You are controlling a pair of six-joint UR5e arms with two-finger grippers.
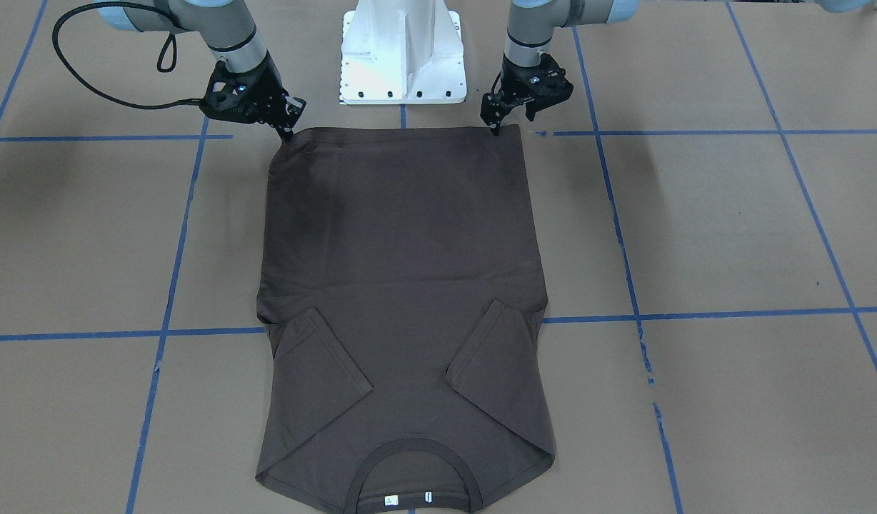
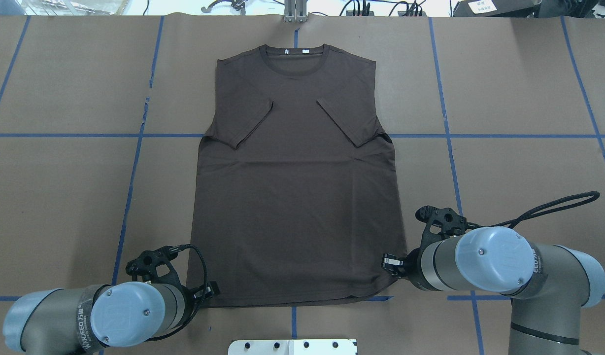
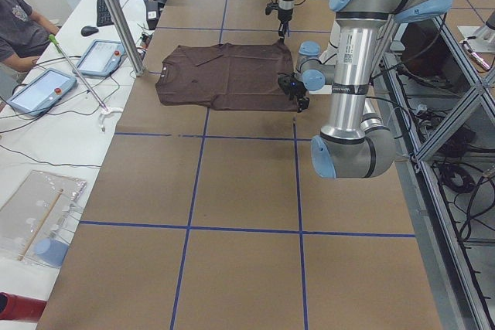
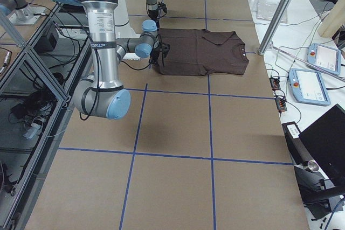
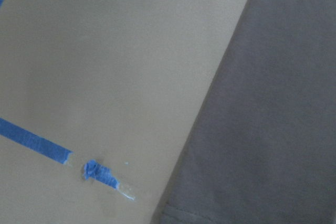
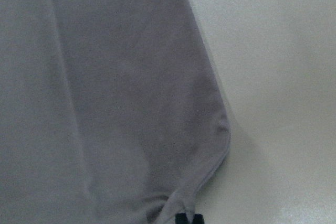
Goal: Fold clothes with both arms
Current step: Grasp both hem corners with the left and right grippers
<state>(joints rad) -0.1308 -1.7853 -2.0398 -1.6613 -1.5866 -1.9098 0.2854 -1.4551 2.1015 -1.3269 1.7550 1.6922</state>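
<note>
Brown T-shirt (image 1: 403, 235), one, flat on tabletop (image 1: 731, 228), two sleeves (image 1: 324, 371) folded in, my right fingers (image 1: 288, 133) pinching a hem corner (image 1: 299, 145), left fingers (image 1: 494, 127) at the other, grip unclear.

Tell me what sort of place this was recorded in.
Probably a robotics lab's data-collection cell: a left arm and a right arm flank a white pedestal at a paper-covered table gridded with blue tape, with a T-shirt laid out and teach pendants on a side desk.
</note>
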